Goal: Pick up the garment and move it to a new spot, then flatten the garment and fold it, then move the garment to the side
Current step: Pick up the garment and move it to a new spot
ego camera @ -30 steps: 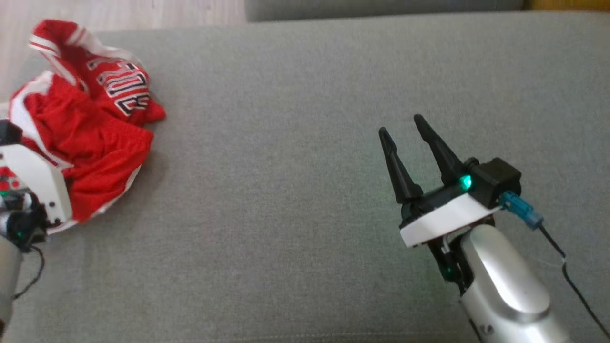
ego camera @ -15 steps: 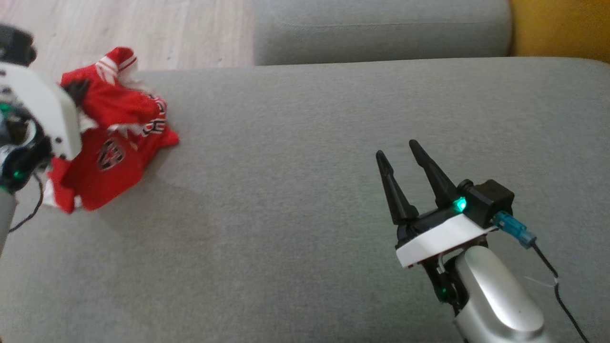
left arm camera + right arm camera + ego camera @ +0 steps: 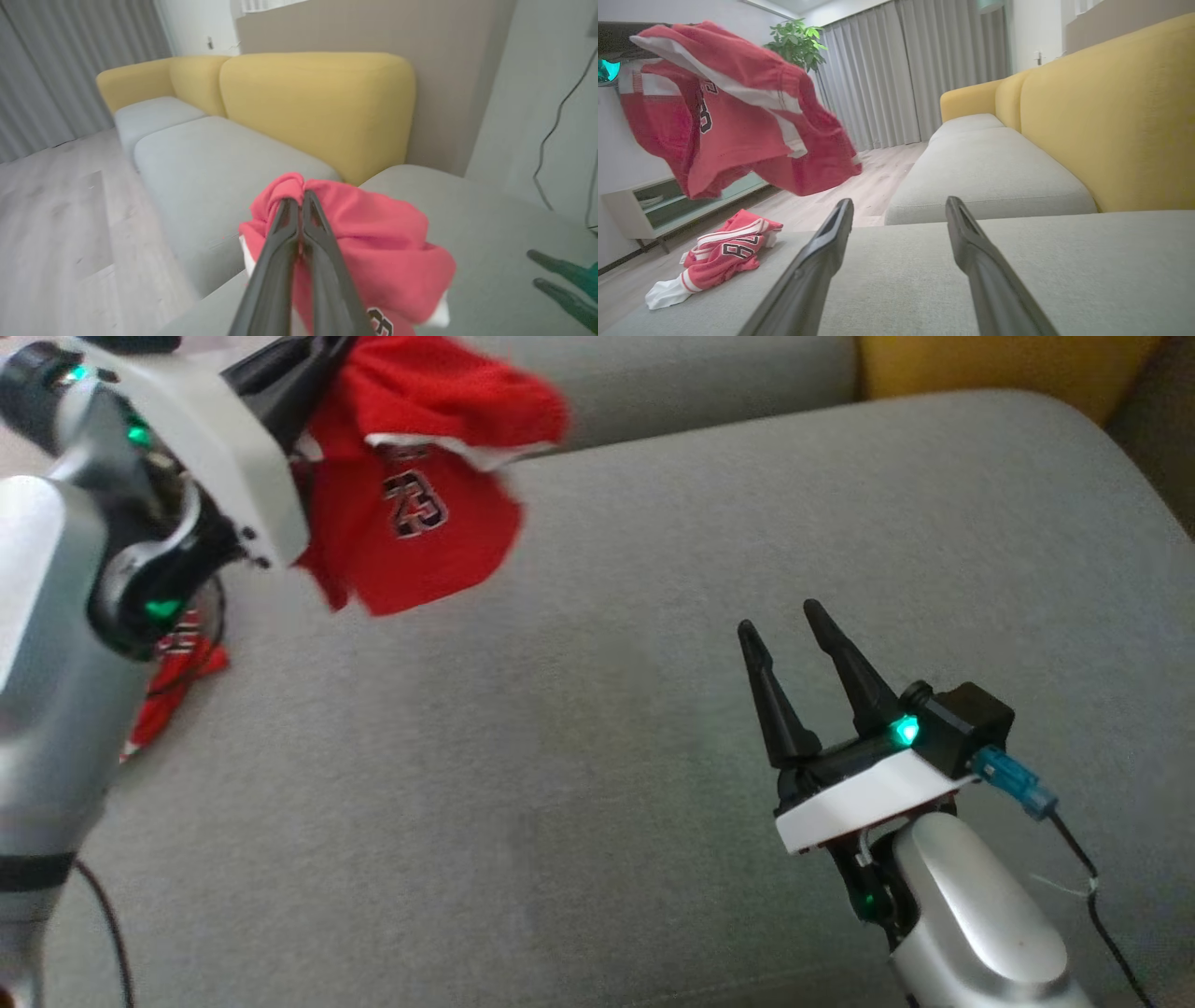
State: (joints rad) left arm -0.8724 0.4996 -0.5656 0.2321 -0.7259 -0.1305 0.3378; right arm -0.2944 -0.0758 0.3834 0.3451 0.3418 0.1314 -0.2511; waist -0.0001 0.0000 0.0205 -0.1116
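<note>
Our left gripper [image 3: 299, 198] has its jaws pressed together on a bunched fold of the red garment [image 3: 420, 523]; the cloth wraps over the fingertips and hangs free below and ahead of them, clear of the grey cushion [image 3: 607, 784]; a second ago this garment lies crumpled on the cushion beside the same gripper, and half a second ago it is only partly raised, so what has just changed is the lift itself; the head view has also swung round in that time, so we do not read the shift of the cushion as a move of the things

In the wrist view along the left fingers we see the two dark fingers meeting at the tips with red fabric pinched between them; the grip looks narrow, taken on one fold rather than across an edge, and we judge that the piece may swing or slip if carried fast

Our right gripper [image 3: 780, 619] stands with its jaws spread wide and nothing between them; the bare cushion lies well below them, and the held garment is well apart from them, higher and off to their left

A second red piece [image 3: 724, 252] with white trim rests on the cushion, low and well off to the left of the right jaws, untouched

For the task, we judge that the pick-up is done and the carry to a new spot is in hand; the open stretch of cushion ahead of the right jaws looks a fair place to lay the garment down, with flattening, folding and the move aside not yet begun
</note>
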